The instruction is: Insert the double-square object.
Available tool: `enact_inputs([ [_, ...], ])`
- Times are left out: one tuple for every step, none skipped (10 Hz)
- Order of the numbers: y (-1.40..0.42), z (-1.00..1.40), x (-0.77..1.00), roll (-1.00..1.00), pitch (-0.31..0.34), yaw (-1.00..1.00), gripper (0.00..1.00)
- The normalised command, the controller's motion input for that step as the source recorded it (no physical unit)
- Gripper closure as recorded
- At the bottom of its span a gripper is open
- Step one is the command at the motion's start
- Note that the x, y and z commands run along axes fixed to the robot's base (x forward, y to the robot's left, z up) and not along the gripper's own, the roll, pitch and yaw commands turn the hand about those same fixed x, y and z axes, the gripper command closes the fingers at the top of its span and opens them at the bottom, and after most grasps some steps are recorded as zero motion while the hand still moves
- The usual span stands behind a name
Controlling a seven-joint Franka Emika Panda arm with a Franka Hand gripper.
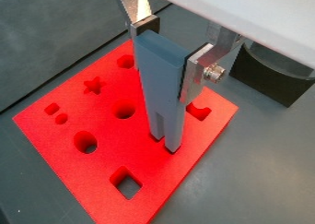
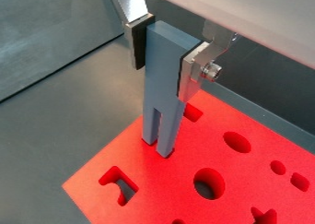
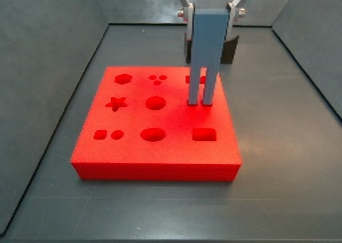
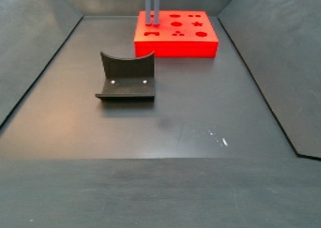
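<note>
Insertion step under way: pincer [image 3: 211, 25] clamped on the slab [image 3: 209, 39], held upright with its two prongs pointing down onto the red board [image 3: 134, 152]. Silver finger plates [image 1: 201, 67] pressed against the slab's upper part in both wrist views, dark pads flat on its narrow edges. Prong tips [image 2: 164, 147] directly below the pincer, at board level near one edge, either touching the surface or just entering a pair of small holes; depth not clear from any view. In a side view, prongs [image 3: 203, 90] standing at the board's right-hand rows, among star, round and square cut-outs.

Next move, by judgement: straight downward push, slab kept vertical and both prongs square to their holes, then release once seated. Any tilt or small offset likely to jam one prong on the rim.

Curved dark block [image 4: 126, 79] well away from the pincer, out on the bare bench [image 4: 189, 129], untouched.

No brand, label or legible writing anywhere on slab, board, block or pincer.
</note>
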Motion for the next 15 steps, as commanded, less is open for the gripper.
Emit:
enact_inputs([
  [0.0,-0.05,0.0,-0.01,-0.004,0.0,1.0],
  [0.0,-0.02,0.0,-0.01,0.0,0.0,1.0],
  [0.0,-0.07,0.03,0.0,0.0,0.0,1.0],
  [0.0,-0.1,0.07,0.0,0.0,0.0,1.0],
  [-0.05,-0.12,0.11,0.0,0.0,0.0,1.0],
  [-0.11,-0.11,0.13,0.0,0.0,0.0,1.0],
  [-0.15,-0.08,0.14,0.0,0.0,0.0,1.0],
  [-0.19,-0.07,0.16,0.02,0.0,0.0,1.0],
  [-0.06,-0.17,0.19,0.01,0.0,0.0,1.0],
  [0.0,-0.41,0.19,-0.05,-0.041,0.0,1.0],
  [0.02,-0.59,0.14,-0.01,-0.054,0.0,1.0],
  [0.02,-0.72,0.04,0.0,-0.086,0.0,1.0],
  [0.0,-0.75,0.01,0.01,-0.107,0.0,1.0],
  [0.0,-0.74,0.0,0.03,-0.124,0.0,1.0],
  [0.0,-0.82,0.0,0.0,-0.147,0.0,1.0],
])
